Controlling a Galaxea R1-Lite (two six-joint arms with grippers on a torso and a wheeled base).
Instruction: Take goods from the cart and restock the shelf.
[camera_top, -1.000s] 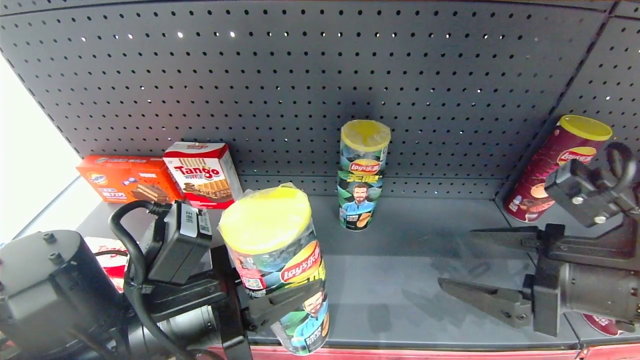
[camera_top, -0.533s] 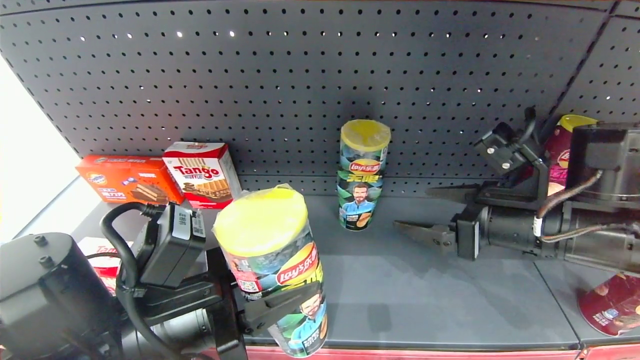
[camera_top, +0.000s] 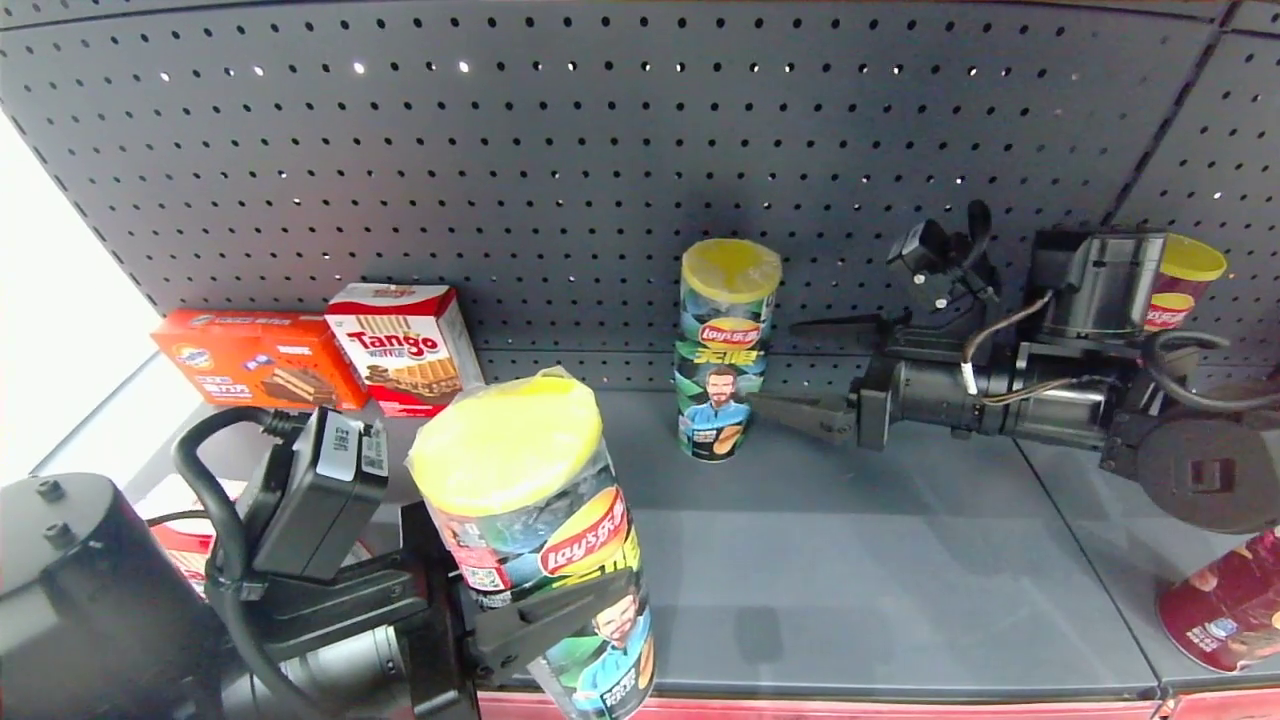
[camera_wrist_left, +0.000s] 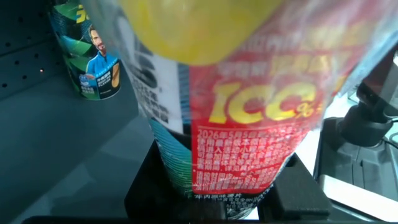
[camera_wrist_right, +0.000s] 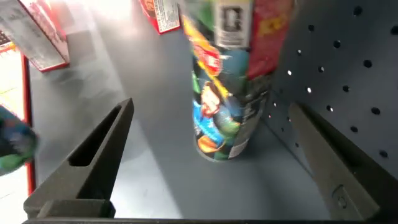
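My left gripper (camera_top: 545, 605) is shut on a chips can (camera_top: 530, 520) with a yellow lid, held upright over the shelf's front edge at the left. The left wrist view has this can (camera_wrist_left: 236, 124) close up. A second, matching can (camera_top: 722, 350) stands against the pegboard at the middle of the shelf (camera_top: 850, 560). My right gripper (camera_top: 785, 368) is open just right of that can, its fingertips level with the can's lower half. In the right wrist view the standing can (camera_wrist_right: 230, 81) sits just beyond the spread fingers (camera_wrist_right: 93, 155).
Two wafer boxes (camera_top: 405, 345) (camera_top: 255, 355) stand at the back left. A dark red can (camera_top: 1185, 275) stands in the back right corner behind my right arm, and another (camera_top: 1225, 610) stands at the front right. The shelf floor between the two arms is bare.
My right arm has swung from the front right back and leftward to the standing can, fingers still open. The left gripper with its can has drifted slightly left.
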